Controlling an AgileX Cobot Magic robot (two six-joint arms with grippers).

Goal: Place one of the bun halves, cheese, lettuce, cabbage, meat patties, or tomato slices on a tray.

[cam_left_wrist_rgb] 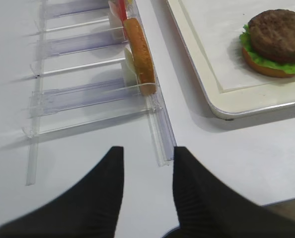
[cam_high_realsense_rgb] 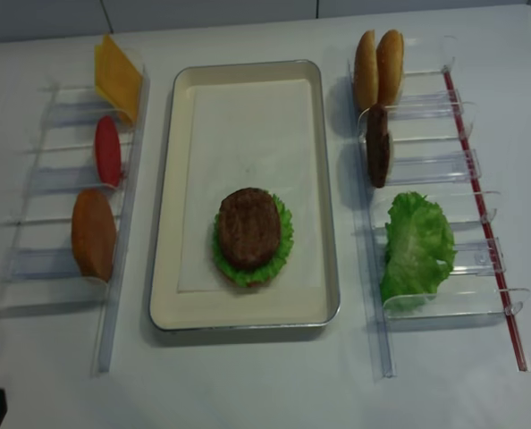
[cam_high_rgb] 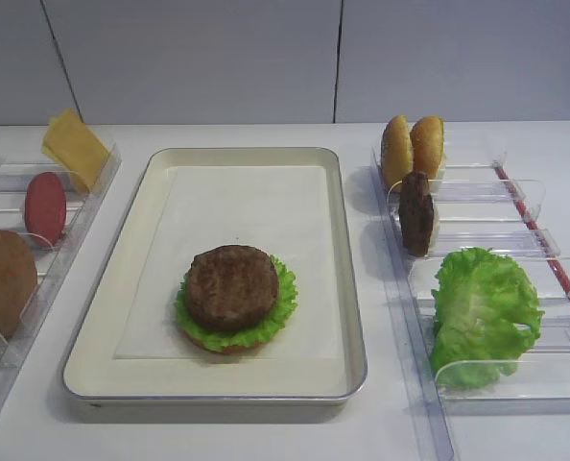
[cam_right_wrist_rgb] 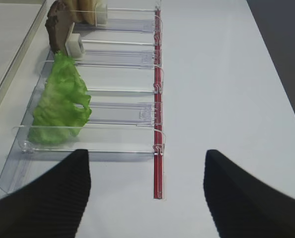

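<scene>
Your right gripper (cam_right_wrist_rgb: 146, 191) gapes wide and empty; the left gripper (cam_left_wrist_rgb: 147, 181) is narrowly parted, empty too. Grab the lettuce leaf (cam_right_wrist_rgb: 60, 101) loosely and it may snag its clear rack (cam_right_wrist_rgb: 137, 115).

Two clear plastic racks (cam_high_realsense_rgb: 60, 179) (cam_high_realsense_rgb: 435, 179) are sitting on the white counter (cam_high_realsense_rgb: 248, 384); a red strip (cam_right_wrist_rgb: 158, 124) is running along the right rack's edge.
</scene>
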